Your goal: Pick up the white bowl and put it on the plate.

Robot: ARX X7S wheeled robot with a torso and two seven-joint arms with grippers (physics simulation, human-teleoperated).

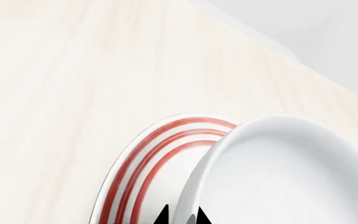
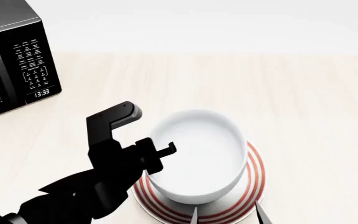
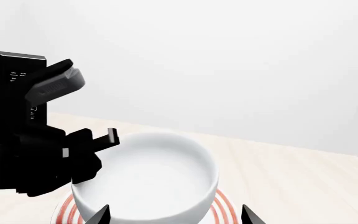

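The white bowl (image 2: 195, 154) sits over the red-ringed plate (image 2: 255, 175), low on it; whether it rests there or hangs just above cannot be told. My left gripper (image 2: 160, 156) is shut on the bowl's left rim. In the left wrist view its two black tips straddle the bowl (image 1: 291, 177) wall at my left gripper (image 1: 182, 217), with the plate (image 1: 148, 158) behind. My right gripper (image 2: 227, 215) stands open at the plate's near edge. In the right wrist view my right gripper (image 3: 175, 217) holds nothing, its tips spread either side of the bowl (image 3: 148, 182) and plate (image 3: 225, 205).
A black microwave (image 2: 11, 60) stands at the far left of the pale wooden table (image 2: 303, 93), its door shut. A white wall runs behind the table's far edge. The left arm (image 3: 24, 158) fills the space between microwave and bowl.
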